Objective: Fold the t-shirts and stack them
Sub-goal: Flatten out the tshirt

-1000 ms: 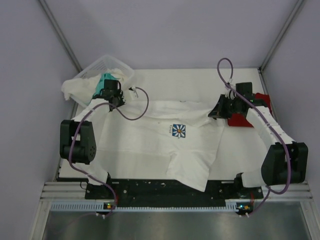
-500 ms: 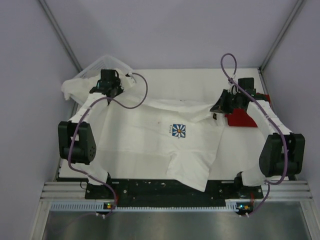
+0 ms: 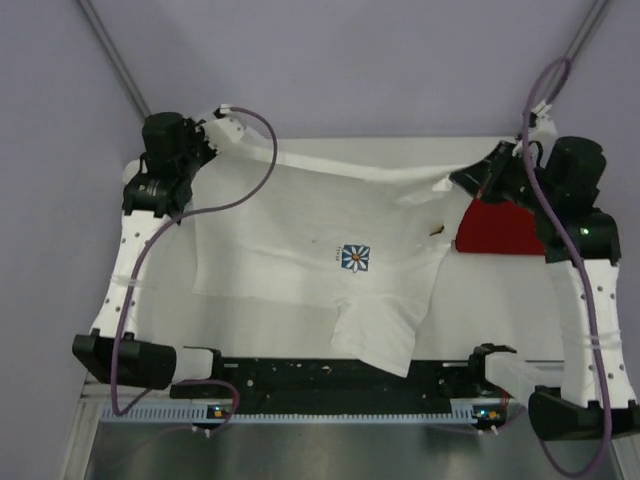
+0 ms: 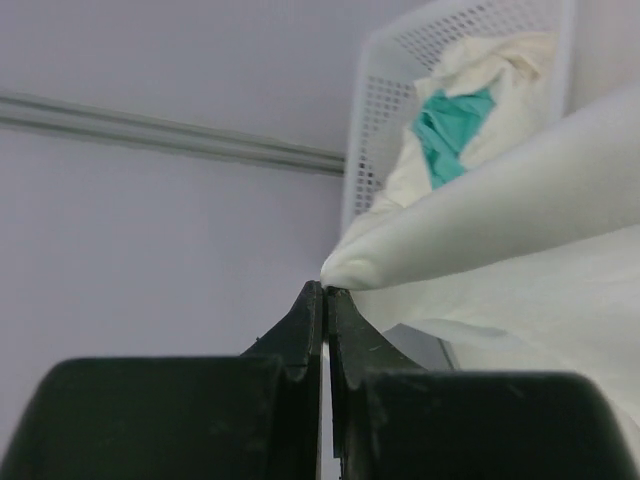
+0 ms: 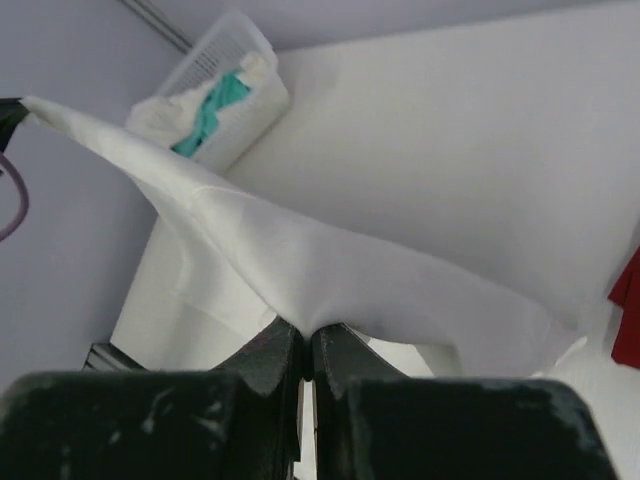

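A white t-shirt (image 3: 300, 240) with a small blue flower square (image 3: 355, 258) is held up by its far edge, stretched between both grippers; its lower part lies on the table. My left gripper (image 3: 222, 128) is shut on the shirt's far left corner (image 4: 345, 268), its tips (image 4: 325, 288) pressed together. My right gripper (image 3: 462, 178) is shut on the far right part of the edge (image 5: 320, 290), its tips (image 5: 307, 330) closed on the cloth. A plain red shirt (image 3: 500, 228) lies folded at the right, below the right gripper.
A white lattice basket (image 4: 400, 90) at the far left holds white cloth and a teal shirt (image 4: 455, 120); it also shows in the right wrist view (image 5: 225, 60). Purple cables loop from both arms. Grey walls stand close on three sides.
Both arms have risen and swung outward toward the far corners, lifting the white shirt's far edge off the table and pulling it taut between them.
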Motion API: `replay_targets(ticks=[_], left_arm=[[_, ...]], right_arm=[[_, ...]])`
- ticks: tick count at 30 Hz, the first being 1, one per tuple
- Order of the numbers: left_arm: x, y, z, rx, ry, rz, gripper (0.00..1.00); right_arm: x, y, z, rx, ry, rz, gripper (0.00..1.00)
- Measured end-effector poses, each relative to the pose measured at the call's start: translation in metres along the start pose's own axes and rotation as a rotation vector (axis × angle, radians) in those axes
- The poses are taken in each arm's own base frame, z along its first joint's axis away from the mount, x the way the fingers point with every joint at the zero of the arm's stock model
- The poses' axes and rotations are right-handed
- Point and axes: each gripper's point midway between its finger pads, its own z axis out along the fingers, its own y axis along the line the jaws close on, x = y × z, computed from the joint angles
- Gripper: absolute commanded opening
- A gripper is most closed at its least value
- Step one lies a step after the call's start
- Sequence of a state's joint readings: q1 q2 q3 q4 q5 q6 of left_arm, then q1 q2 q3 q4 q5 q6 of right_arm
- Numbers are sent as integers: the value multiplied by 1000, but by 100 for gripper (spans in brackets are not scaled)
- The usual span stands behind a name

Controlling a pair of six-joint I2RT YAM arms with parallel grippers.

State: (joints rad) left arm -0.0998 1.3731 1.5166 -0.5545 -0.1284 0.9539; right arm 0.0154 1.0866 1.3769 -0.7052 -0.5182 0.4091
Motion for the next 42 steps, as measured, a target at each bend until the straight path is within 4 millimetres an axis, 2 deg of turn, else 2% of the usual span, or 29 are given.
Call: replay_targets(ticks=[2, 5, 8, 11, 14, 16, 19, 21, 24, 27, 30, 33, 35, 37, 42], left_arm=[[-15, 29, -34, -84, -55, -8, 0], [-29, 68, -99, -225, -136, -8, 0], [-35, 92, -151, -332, -193, -1, 0], [-40, 109, -187, -404, -234, 3, 0], [-44, 119, -203, -440, -256, 2, 0], [-44, 118, -201, -435, -251, 6, 0], [-39, 106, -179, -375, -212, 17, 0], [-37, 100, -158, -304, -167, 13, 0], [-40, 100, -123, -251, -134, -10, 0], [-31, 76, -93, -150, -87, -23, 0], [-22, 59, -87, -100, -61, -27, 0], [-20, 56, -89, -95, -59, -32, 0], [-22, 59, -87, -108, -70, -41, 0], [-25, 62, -80, -119, -78, -55, 0], [-39, 72, -32, -116, -75, -103, 0]], right_arm=[[-27, 33, -34, -47, -109, -68, 0], [-57, 81, -89, -115, -250, -159, 0], [-70, 114, -130, -162, -338, -219, 0], [-74, 136, -161, -197, -394, -263, 0], [-74, 142, -168, -205, -407, -274, 0], [-72, 137, -163, -195, -384, -256, 0], [-73, 127, -146, -169, -336, -207, 0], [-75, 118, -134, -148, -313, -177, 0], [-69, 103, -118, -113, -269, -135, 0], [-55, 89, -110, -78, -222, -101, 0], [-44, 83, -109, -64, -206, -90, 0], [-40, 79, -106, -57, -194, -89, 0], [-45, 75, -98, -53, -189, -94, 0], [-54, 66, -79, -36, -169, -86, 0], [-94, 39, -19, 26, -127, -62, 0]])
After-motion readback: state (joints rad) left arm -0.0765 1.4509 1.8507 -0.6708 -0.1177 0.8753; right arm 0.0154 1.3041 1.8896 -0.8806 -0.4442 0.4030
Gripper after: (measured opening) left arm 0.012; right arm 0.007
